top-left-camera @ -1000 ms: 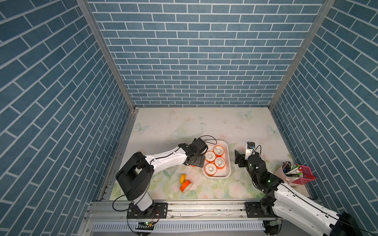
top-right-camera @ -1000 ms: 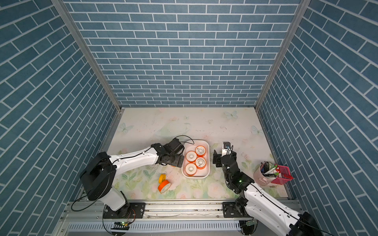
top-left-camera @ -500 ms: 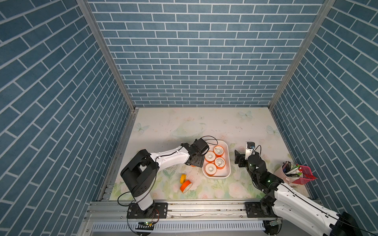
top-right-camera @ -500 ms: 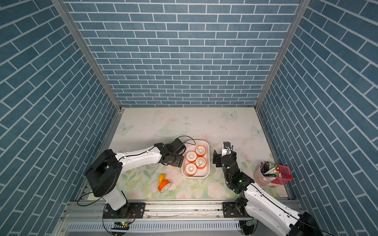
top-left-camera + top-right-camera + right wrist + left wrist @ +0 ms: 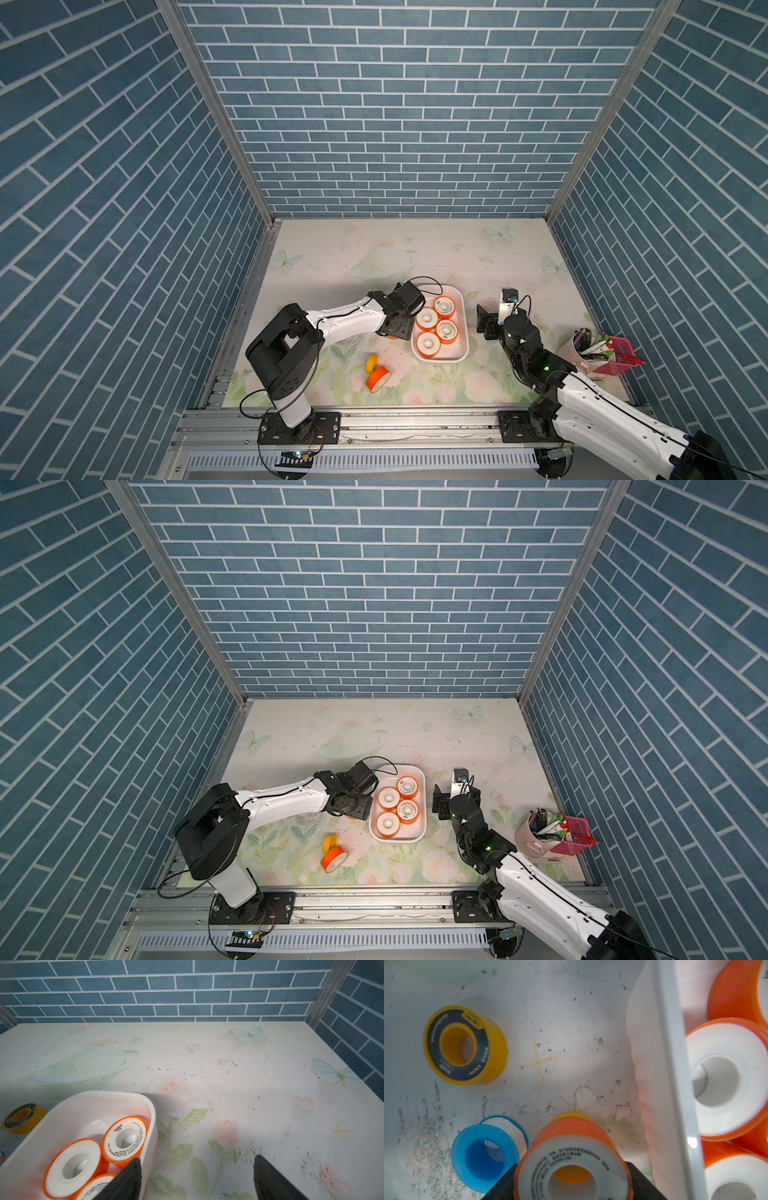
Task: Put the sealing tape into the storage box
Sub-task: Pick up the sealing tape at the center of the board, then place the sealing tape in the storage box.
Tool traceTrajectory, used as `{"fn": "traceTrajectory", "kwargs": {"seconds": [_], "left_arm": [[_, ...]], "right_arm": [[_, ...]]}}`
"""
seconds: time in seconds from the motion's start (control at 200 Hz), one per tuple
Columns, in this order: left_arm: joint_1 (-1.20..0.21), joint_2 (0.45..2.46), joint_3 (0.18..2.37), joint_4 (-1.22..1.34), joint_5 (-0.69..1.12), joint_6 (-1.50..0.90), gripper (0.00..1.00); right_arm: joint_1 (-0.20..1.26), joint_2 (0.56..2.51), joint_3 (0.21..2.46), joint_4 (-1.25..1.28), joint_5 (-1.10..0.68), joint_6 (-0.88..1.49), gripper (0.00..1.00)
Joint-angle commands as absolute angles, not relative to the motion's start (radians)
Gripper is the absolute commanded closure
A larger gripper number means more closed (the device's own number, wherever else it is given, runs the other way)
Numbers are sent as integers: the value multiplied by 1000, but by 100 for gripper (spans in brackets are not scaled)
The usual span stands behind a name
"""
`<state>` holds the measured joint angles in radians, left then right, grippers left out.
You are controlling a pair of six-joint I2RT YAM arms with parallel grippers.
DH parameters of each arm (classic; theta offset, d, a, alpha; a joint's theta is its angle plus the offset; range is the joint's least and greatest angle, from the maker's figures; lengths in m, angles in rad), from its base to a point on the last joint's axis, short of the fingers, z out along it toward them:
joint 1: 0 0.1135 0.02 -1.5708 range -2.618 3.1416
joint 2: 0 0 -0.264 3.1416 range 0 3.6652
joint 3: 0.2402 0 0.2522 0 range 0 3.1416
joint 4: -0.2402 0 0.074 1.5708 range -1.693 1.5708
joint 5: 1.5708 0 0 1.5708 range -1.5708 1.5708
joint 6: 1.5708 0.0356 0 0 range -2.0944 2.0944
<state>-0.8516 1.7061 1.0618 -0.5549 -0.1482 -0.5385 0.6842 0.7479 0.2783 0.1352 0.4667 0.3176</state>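
Note:
The storage box [image 5: 460,354] [image 5: 416,834] is a white tub holding several orange spools of sealing tape [image 5: 428,344]. My left gripper [image 5: 398,331] [image 5: 572,1169] sits low at the box's left outer wall, shut on an orange, white-faced spool [image 5: 571,1147] whose sides both fingers touch. A blue spool [image 5: 483,1155] and a yellow, black-faced spool [image 5: 465,1045] lie on the table beside it. Two more spools, yellow [image 5: 372,361] and orange [image 5: 377,378], lie nearer the front. My right gripper [image 5: 494,312] [image 5: 197,1174] is open over bare table right of the box.
A pink pen cup [image 5: 582,353] and a pink mesh basket [image 5: 617,358] stand at the right edge by the brick wall. My left arm [image 5: 345,320] stretches low across the table's left half.
My left gripper's jaws have narrowed onto the orange spool beside the box, and the left arm's base link has turned a little. The right arm has not moved.

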Motion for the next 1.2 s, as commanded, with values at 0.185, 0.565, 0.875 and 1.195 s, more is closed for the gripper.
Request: {"fn": "traceTrajectory", "kwargs": {"seconds": [0.185,0.565,0.875,1.195], "left_arm": [[-857,1648,1110,-617,-204,-546,26],[-861,1597,1287,-693,-180,-525,26],[-933,1898,1615,-731,-166,-507,27],[-946,2125,1790,-709,-115,-509,27]], "right_arm": [[679,759,268,154,466,339,16],[679,756,264,154,480,347,16],[660,732,249,141,495,372,17],[655,734,249,139,498,371,17]]}}
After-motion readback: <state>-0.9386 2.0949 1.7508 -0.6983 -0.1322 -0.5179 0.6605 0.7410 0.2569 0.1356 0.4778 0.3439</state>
